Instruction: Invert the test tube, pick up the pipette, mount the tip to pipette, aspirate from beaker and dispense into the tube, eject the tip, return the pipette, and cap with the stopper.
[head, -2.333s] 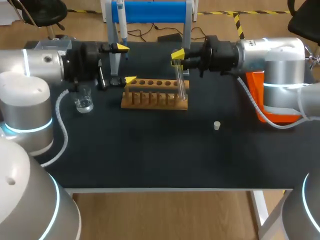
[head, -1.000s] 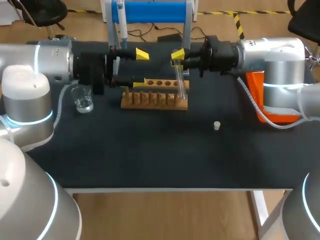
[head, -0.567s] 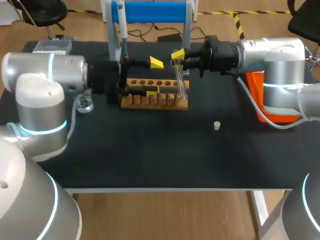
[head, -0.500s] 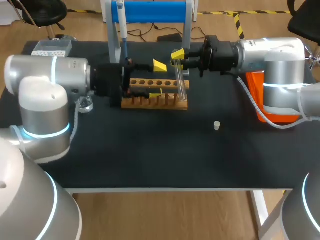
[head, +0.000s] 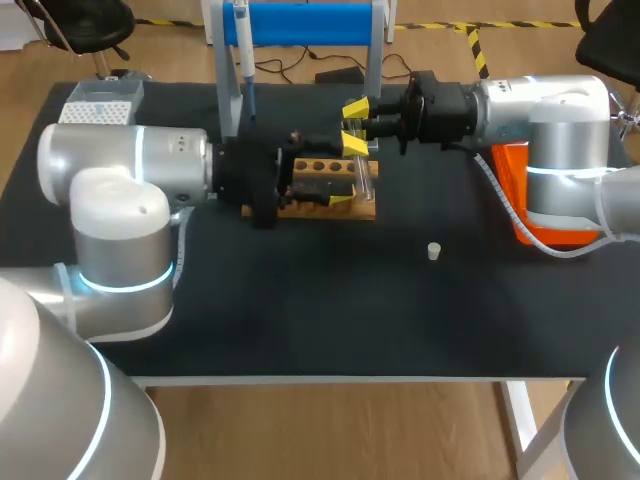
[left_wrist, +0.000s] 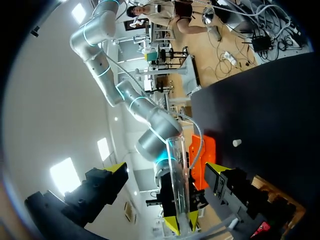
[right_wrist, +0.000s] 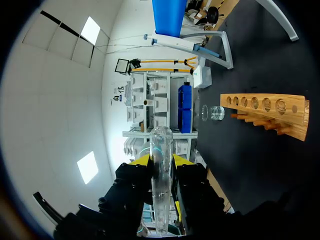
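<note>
From the head view, the right pincer (head: 354, 114) grips the top of the test tube (head: 361, 165), whose lower end is at the right end of the wooden rack (head: 325, 165). The left pincer (head: 349, 173) straddles the tube. The stopper (head: 434, 251) lies apart on the surface (head: 300, 300). In the left wrist view, that pincer's fingers (left_wrist: 102, 185) stand wide, with the tube between them untouched. In the right wrist view, both yellow tips clamp the tube, and the rack and the beaker (right_wrist: 215, 112) lie ahead.

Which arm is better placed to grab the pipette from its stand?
Left, probably: the left fingers are open, the pipette hangs on that side, and the right fingers are shut on the test tube.
</note>
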